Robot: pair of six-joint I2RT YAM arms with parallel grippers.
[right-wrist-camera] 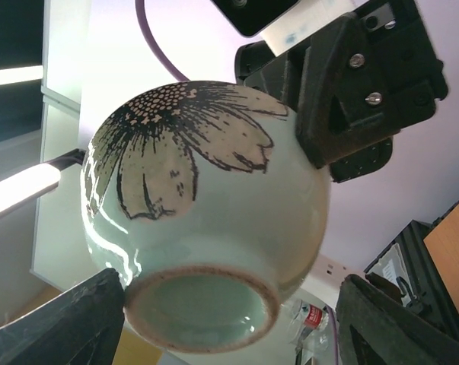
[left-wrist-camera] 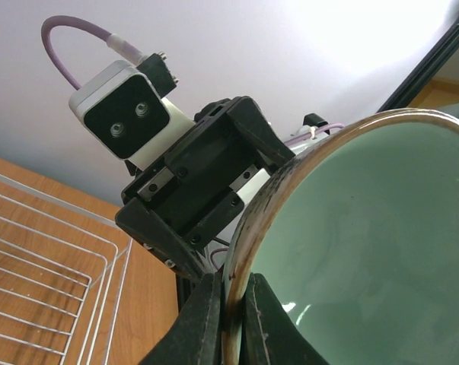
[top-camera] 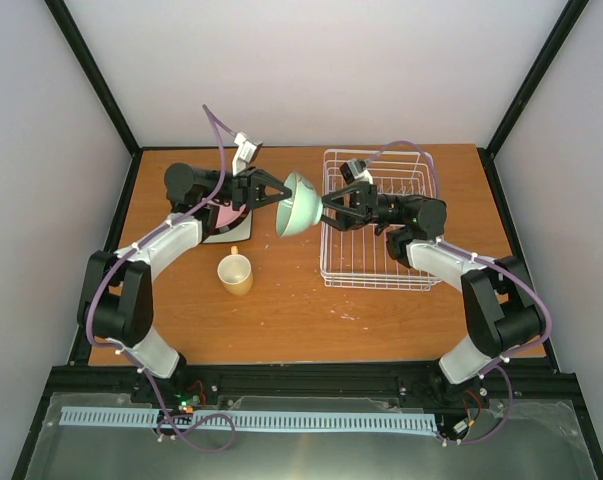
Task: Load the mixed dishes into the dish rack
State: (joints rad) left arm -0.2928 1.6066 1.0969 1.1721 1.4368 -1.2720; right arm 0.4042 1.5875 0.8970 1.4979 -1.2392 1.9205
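Bowl (top-camera: 299,205) held in mid-air, tipped on its side, between the two arms and just left of the rack (top-camera: 381,272); its opening faces the left arm and its foot ring faces the right arm. Left fingers (left-wrist-camera: 202,331) are closed narrowly on the bowl's rim, one inside and one outside the wall. Right fingers (right-wrist-camera: 69,319) are spread wide, one on each side of the foot ring; in the right wrist view neither is seen to touch the bowl. This reads as a handover at the point where the receiving fingers have not yet closed.

Mug (top-camera: 235,273) stands upright on the tabletop (top-camera: 311,320), near the left arm and well apart from the rack. Plates (top-camera: 221,220) lie stacked under the left forearm; a pink one and a white square edge show, and the rest are hidden by the arm.

Progress, as judged: early. No dish is visible in the rack, though the right arm covers part of it. The bowl is in transit and the mug and plates remain to be loaded. The bowl still needs a secure hold by the right fingers, release by the left, and placement in the rack.
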